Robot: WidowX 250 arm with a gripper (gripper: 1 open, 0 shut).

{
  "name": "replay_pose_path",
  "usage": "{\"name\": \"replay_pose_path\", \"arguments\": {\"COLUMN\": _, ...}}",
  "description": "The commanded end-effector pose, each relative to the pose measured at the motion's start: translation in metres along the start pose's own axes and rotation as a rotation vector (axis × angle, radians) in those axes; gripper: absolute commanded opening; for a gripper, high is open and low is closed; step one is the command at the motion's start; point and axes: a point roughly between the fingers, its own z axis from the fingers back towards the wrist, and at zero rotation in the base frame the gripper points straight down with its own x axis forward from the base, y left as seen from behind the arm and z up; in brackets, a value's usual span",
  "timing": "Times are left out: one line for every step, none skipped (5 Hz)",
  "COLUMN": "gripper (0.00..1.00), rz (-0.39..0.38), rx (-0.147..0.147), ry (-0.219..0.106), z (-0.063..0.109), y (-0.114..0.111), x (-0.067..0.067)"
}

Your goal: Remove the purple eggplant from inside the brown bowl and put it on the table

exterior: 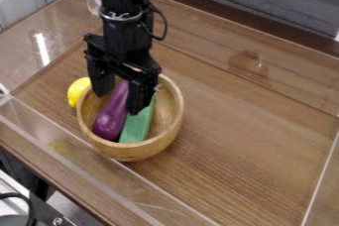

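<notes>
The purple eggplant (111,112) leans inside the brown bowl (162,142), its fat end low at the left and its upper end under the fingers. Beside it in the bowl lies a flat green block (139,121). My gripper (125,87) points straight down over the bowl's far side and is open. Its dark fingers (101,84) straddle the eggplant's upper end, and I cannot tell whether they touch it. The bowl sits on the wood-grain table (252,121).
A yellow lemon (81,92) rests on the table against the bowl's left rim. Clear acrylic walls (54,42) ring the tabletop. Bare wood stretches to the right of the bowl and beyond it.
</notes>
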Motion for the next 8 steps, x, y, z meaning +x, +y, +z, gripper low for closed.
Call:
{"name": "replay_pose_path", "arguments": {"gripper": 1.0, "rz": 0.019, "rx": 0.008, "ry": -0.025, "z": 0.002, "y": 0.004, "x": 0.005}}
{"name": "replay_pose_path", "arguments": {"gripper": 1.0, "rz": 0.024, "rx": 0.005, "ry": -0.024, "z": -0.002, "y": 0.003, "x": 0.007}}
{"name": "replay_pose_path", "arguments": {"gripper": 1.0, "rz": 0.028, "rx": 0.001, "ry": -0.023, "z": -0.004, "y": 0.001, "x": 0.009}}
{"name": "replay_pose_path", "arguments": {"gripper": 1.0, "rz": 0.032, "rx": -0.003, "ry": -0.022, "z": -0.007, "y": 0.0, "x": 0.011}}
{"name": "replay_pose_path", "arguments": {"gripper": 1.0, "rz": 0.037, "rx": -0.005, "ry": -0.02, "z": -0.01, "y": -0.001, "x": 0.013}}
{"name": "replay_pose_path", "arguments": {"gripper": 1.0, "rz": 0.041, "rx": -0.007, "ry": -0.02, "z": -0.012, "y": -0.002, "x": 0.014}}
{"name": "replay_pose_path", "arguments": {"gripper": 1.0, "rz": 0.045, "rx": -0.009, "ry": -0.02, "z": -0.015, "y": -0.003, "x": 0.016}}
{"name": "replay_pose_path", "arguments": {"gripper": 1.0, "rz": 0.05, "rx": -0.012, "ry": -0.019, "z": -0.018, "y": -0.003, "x": 0.017}}
